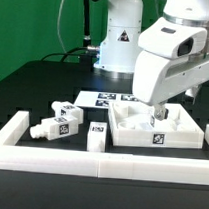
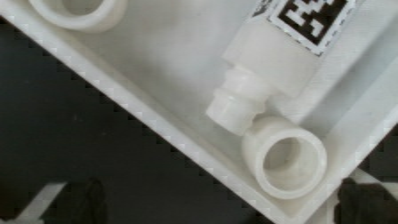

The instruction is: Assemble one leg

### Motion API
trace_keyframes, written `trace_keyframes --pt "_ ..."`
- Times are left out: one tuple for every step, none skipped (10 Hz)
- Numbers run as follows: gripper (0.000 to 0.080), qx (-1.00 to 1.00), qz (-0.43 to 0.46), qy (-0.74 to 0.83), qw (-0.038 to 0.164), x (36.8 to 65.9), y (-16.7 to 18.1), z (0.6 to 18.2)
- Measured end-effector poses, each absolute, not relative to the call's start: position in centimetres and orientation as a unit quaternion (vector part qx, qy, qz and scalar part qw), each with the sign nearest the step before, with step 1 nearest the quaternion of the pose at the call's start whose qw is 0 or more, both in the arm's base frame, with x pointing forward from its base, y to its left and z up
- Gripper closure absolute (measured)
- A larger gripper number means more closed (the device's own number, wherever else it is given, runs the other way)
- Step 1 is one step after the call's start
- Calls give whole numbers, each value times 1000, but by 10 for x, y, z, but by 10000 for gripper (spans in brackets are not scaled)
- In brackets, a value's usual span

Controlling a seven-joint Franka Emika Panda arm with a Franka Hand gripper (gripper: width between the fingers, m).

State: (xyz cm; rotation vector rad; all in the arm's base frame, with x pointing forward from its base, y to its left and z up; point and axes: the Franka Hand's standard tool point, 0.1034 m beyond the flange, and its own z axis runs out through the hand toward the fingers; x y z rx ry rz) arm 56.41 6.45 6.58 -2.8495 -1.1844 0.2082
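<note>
Hovering above white tray [image 1: 131, 136] with gripper [image 2: 210, 208] released, gripping nothing; showing leg [image 2: 281, 58] lying tilted inside, threaded end just beside round corner socket [image 2: 285, 160]

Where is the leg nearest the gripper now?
Exterior view, right of centre: the leg is inside the white tray, below the gripper, beside a hole.

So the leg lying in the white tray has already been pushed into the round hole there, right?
Not quite. The leg is in the white tray, but it has not been pushed into the round hole. The wrist view shows its narrow tip ending just beside the hole, which is empty.
</note>
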Motion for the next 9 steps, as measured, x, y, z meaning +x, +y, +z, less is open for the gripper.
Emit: trace_keyframes --pt "150 -921 68 -382 24 564 65 65" --pt "150 -921 68 -382 24 564 65 65" --pt "150 -921 68 -382 25 564 65 65" --pt "150 -921 68 -382 25 564 65 65" --pt "150 -921 68 -382 25 564 65 65" --pt "150 -922 68 -381 25 563 64 65" --pt "150 -928 67 -365 22 557 58 65" --pt "150 -941 65 -330 17 545 52 65" --pt "150 -946 61 -318 14 534 48 63"
